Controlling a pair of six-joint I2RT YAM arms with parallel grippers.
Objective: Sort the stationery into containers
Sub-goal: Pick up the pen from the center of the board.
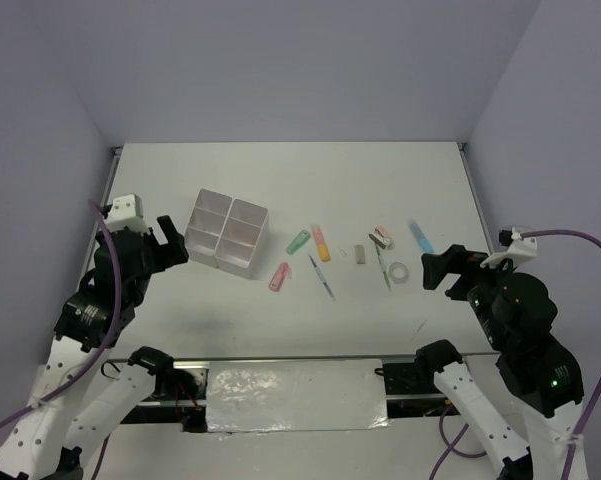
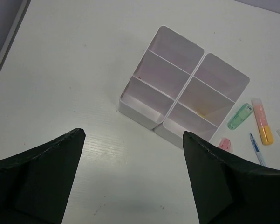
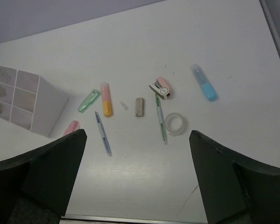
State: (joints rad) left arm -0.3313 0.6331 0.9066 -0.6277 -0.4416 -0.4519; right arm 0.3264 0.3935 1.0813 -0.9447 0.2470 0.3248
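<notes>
**Both grippers open and empty, nothing sorted yet**

The right gripper (image 3: 138, 134) hung above the desk (image 3: 144, 186) with its jaws spread wide and nothing between them. Closest ahead of it lay the tape ring (image 3: 176, 123), touching or just beside a thin green pen (image 3: 160, 119). Ahead to its left lay a second pen (image 3: 102, 133), and past that the pink marker (image 3: 72, 127), close to the box wall. Beyond those came the tan eraser (image 3: 139, 106), then the orange-yellow marker (image 3: 106, 99) and green marker (image 3: 88, 101), near each other. Farther still were a small pink stapler-like item (image 3: 160, 87) and, off to the right, the blue marker (image 3: 204, 82).

The left gripper (image 2: 133, 134) was likewise wide open and empty. The six-compartment box (image 2: 140, 109) stood just ahead of it, and its compartments looked empty.

Several things could go wrong from here:

- **Tape ring and green pen:** a pinch on the ring could drag the pen along, since the two sat so close.
- **Pens:** they lay flat and thin, so the fingers might skid off them or scrape the desk.
- **Markers:** they looked round enough to roll away from a glancing touch.
- **Box:** it seemed light, and a descending left gripper clipping its rim might shove or tip it.
- **Reach:** the box lay well away from the right gripper, so carrying items across risked crowding the other arm.
</notes>
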